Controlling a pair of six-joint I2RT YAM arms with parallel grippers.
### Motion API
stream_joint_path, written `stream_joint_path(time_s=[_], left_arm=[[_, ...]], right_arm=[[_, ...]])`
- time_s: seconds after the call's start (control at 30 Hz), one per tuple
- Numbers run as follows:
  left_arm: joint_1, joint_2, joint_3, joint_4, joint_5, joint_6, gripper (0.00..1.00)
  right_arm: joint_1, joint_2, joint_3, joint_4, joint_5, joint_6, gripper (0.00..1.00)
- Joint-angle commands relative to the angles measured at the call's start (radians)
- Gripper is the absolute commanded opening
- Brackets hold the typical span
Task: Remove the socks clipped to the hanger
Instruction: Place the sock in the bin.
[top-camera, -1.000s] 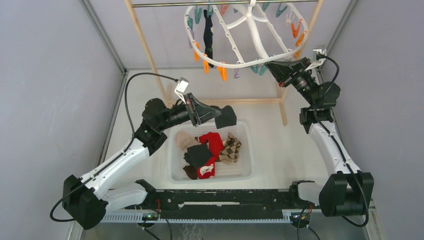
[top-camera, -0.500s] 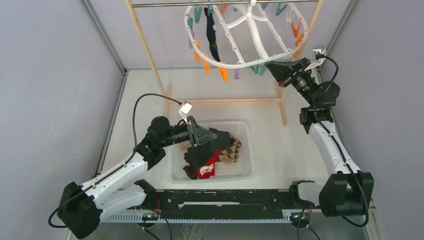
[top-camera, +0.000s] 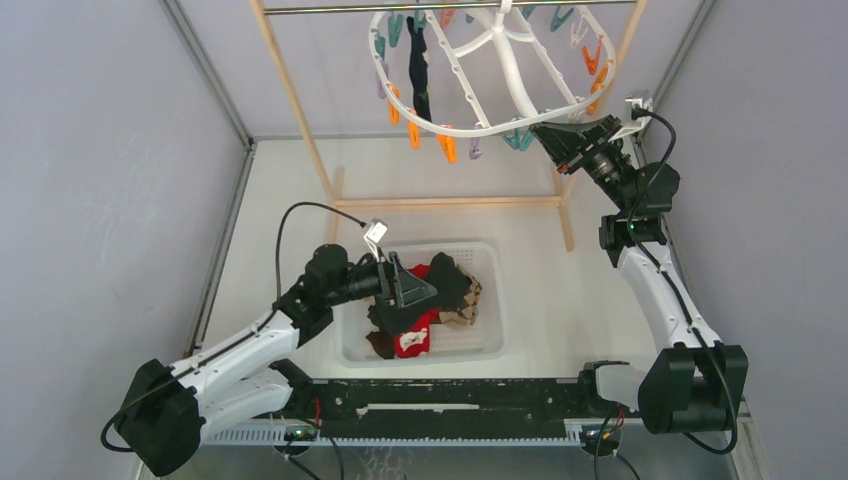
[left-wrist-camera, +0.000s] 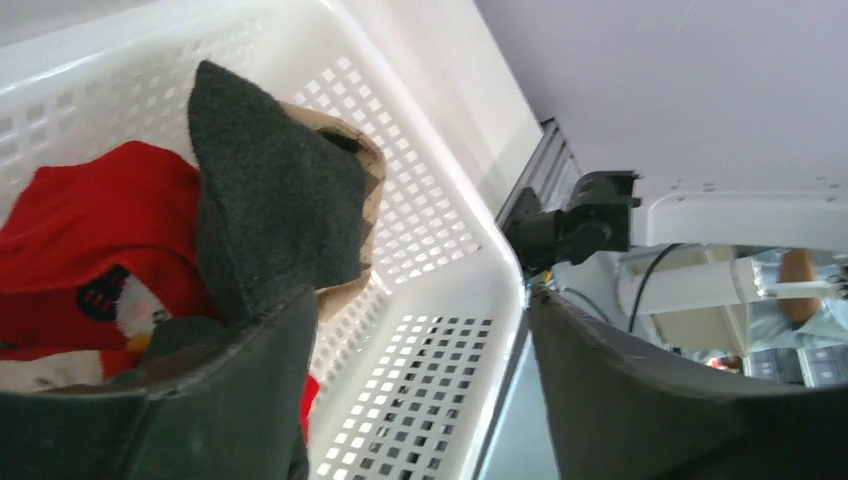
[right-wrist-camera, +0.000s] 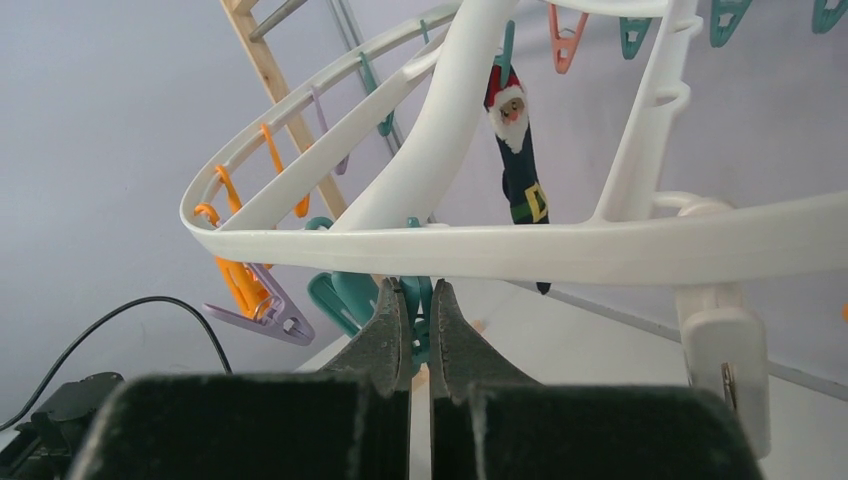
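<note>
The white oval hanger (top-camera: 520, 105) hangs from the rod at the back. One dark sock (top-camera: 420, 75) stays clipped on its left side; in the right wrist view this sock (right-wrist-camera: 520, 170) shows a Santa face. My right gripper (top-camera: 545, 135) is under the hanger's near rim (right-wrist-camera: 520, 250). Its fingers (right-wrist-camera: 392, 330) are shut on a teal clip (right-wrist-camera: 415, 310). My left gripper (left-wrist-camera: 420, 300) is low in the white basket (left-wrist-camera: 440, 330) with its jaws open. A dark grey sock (left-wrist-camera: 275, 220) lies loose just beyond them, on a red sock (left-wrist-camera: 90, 230).
The basket (top-camera: 490, 300) sits mid-table with several socks piled inside. A wooden rack (top-camera: 300, 110) with a metal rod (top-camera: 330, 8) carries the hanger. Orange clips (top-camera: 443, 145) and a lilac clip (right-wrist-camera: 265, 310) dangle from the rim. A black rail (top-camera: 430, 400) runs along the near edge.
My left arm came down into the basket with the dark grey sock and opened its jaws, leaving the sock on the pile. The right arm kept still.
</note>
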Motion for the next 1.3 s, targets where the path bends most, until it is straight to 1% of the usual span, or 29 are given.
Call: stream_joint_path(time_s=[0.0,0.03,0.07,0.23,0.27,0.43,0.7,1.0,1.27], left_arm=[[-0.005,-0.022,0.037,-0.03,-0.02,0.03,0.9],[-0.005,-0.027,0.045,-0.044,-0.024,0.035,0.97],[-0.005,-0.035,0.054,-0.057,-0.029,0.041,0.99],[-0.005,-0.069,0.138,-0.171,-0.087,0.096,1.0],[-0.003,-0.071,0.157,-0.186,-0.099,0.106,1.0],[-0.003,-0.046,0.243,-0.244,-0.13,0.143,1.0],[0.018,0.009,0.312,-0.243,-0.177,0.141,1.0],[0.103,0.074,0.408,-0.215,-0.239,0.123,1.0],[0.143,0.141,0.453,-0.16,-0.27,0.139,1.0]], right_arm=[[-0.005,-0.033,0.039,-0.005,0.011,-0.013,0.0],[-0.006,-0.034,0.039,-0.005,0.013,-0.012,0.0],[-0.01,-0.036,0.039,-0.006,0.016,-0.012,0.0],[-0.012,-0.04,0.039,0.007,0.025,0.006,0.0],[-0.032,-0.039,0.039,0.012,0.027,0.011,0.01],[-0.049,-0.027,0.05,-0.001,0.041,0.017,0.03],[-0.076,-0.002,0.071,-0.024,0.075,0.019,0.06],[-0.117,0.058,0.127,-0.056,0.105,0.032,0.08],[-0.166,0.135,0.173,-0.023,0.103,0.076,0.1]])
